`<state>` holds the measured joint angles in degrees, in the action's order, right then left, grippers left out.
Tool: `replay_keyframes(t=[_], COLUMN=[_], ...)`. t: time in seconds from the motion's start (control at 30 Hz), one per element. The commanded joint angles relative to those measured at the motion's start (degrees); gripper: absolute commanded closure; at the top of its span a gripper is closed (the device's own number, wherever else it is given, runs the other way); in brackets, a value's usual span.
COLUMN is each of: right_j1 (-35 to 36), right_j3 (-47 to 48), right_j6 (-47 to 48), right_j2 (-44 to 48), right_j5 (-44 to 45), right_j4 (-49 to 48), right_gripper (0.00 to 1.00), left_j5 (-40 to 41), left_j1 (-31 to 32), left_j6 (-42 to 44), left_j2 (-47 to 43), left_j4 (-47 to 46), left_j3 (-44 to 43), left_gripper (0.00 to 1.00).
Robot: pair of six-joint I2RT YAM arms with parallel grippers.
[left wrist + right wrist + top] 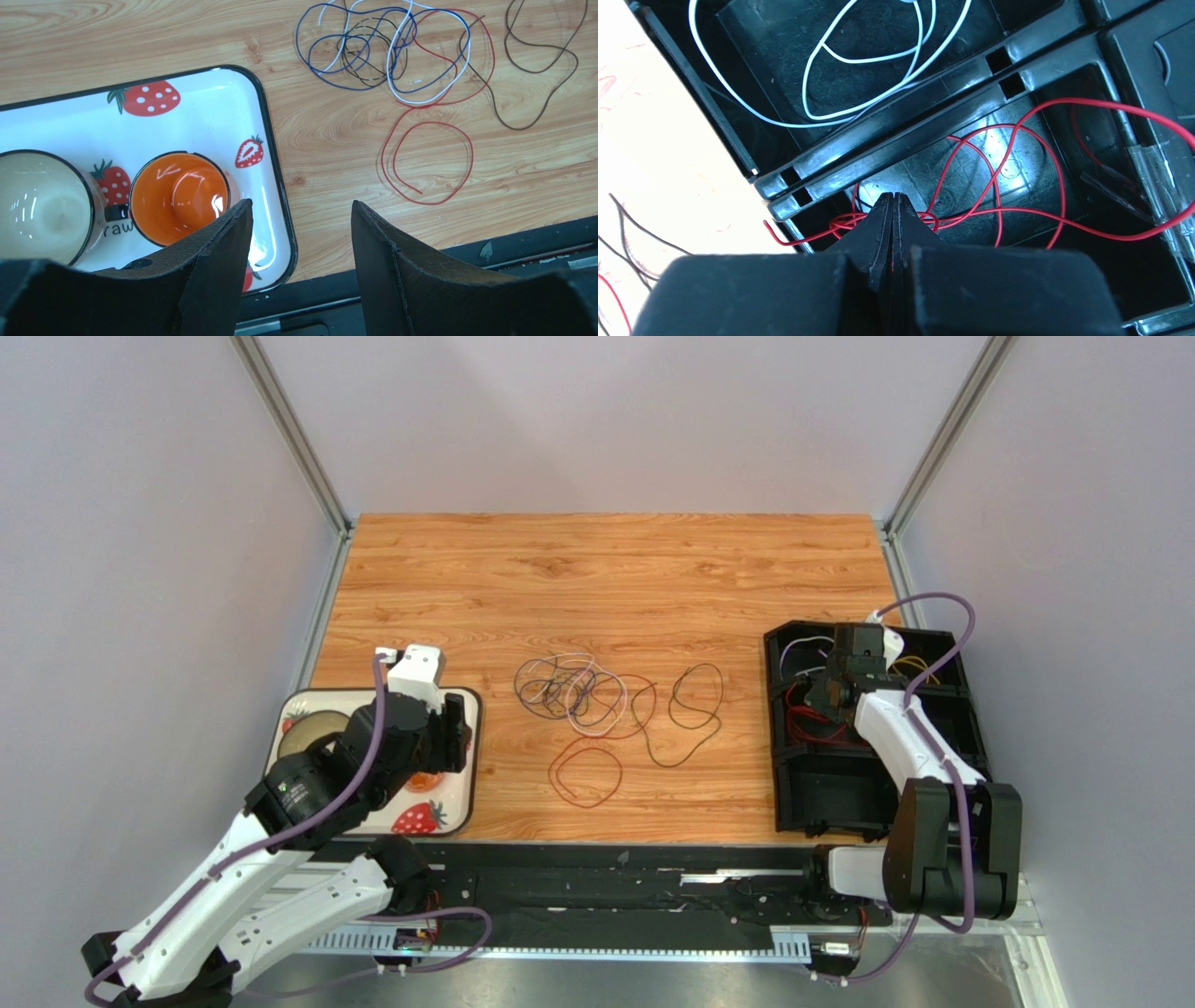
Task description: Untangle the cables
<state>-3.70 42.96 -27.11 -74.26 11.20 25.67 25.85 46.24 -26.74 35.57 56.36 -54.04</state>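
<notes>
A tangle of blue, white, red and dark cables [575, 689] lies mid-table, with a separate red loop [585, 773] in front of it and a dark cable [690, 711] to its right. The left wrist view shows the tangle [379, 49], red loop [427, 162] and dark cable [540, 63]. My left gripper [298, 206] is open and empty over the right edge of a strawberry tray [210, 112], apart from the cables. My right gripper [892, 197] is shut on a red cable [840, 222] inside a compartment of the black bin [934, 105].
The black divided bin [870, 784] stands at the right; a white cable [878, 60] lies in the adjoining compartment and yellow wires [915, 667] further right. The tray [463, 756] at the left holds an orange cup [175, 196] and a cream bowl [42, 206].
</notes>
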Motion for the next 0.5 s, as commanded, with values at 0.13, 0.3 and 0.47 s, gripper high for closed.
replay_keyframes(t=[0.13, 0.3, 0.47], right_j1=[-0.16, -0.16, -0.16], right_j3=[2.73, 6.43, 9.68], right_j6=[0.31, 1.27, 1.98], right_j2=[2.97, 6.66, 10.36], right_j5=[0.58, 0.14, 5.22], right_j4=[2.80, 7.27, 10.98], right_gripper=[1.00, 1.00, 0.75], left_j5=[-0.01, -0.36, 0.61], left_j1=[-0.01, -0.01, -0.01], left_j6=[-0.07, 0.11, -0.50], left_j2=[-1.47, -1.74, -2.08], left_j4=[-0.81, -0.90, -0.64], left_j3=[-1.07, -1.07, -0.89], left_gripper=[0.37, 0.37, 0.37])
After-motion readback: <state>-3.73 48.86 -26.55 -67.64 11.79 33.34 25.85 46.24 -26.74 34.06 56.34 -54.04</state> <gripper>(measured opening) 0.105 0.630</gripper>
